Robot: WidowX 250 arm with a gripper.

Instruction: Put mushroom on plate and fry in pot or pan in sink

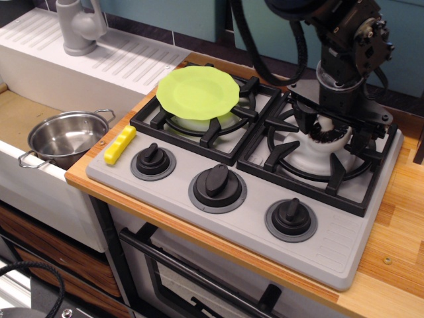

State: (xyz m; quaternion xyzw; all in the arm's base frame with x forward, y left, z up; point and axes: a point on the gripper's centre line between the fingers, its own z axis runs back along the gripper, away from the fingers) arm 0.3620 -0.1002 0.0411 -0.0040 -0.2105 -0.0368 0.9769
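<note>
1. Fry (120, 144) lies on the stove's front-left corner, just beside the sink (26, 112); pot (65, 136) sits in that sink, ready to receive it.
2. Plate (197, 91) rests empty on the left burner.
3. Pincer (326, 127) straddles the mushroom (325, 132) on the right burner; jaws low around it, closure unclear, looks like mid-grasp.

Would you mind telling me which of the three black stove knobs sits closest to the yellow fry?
The leftmost knob, just right of the fry at the stove's left edge; the middle knob and right knob sit progressively farther away.
</note>
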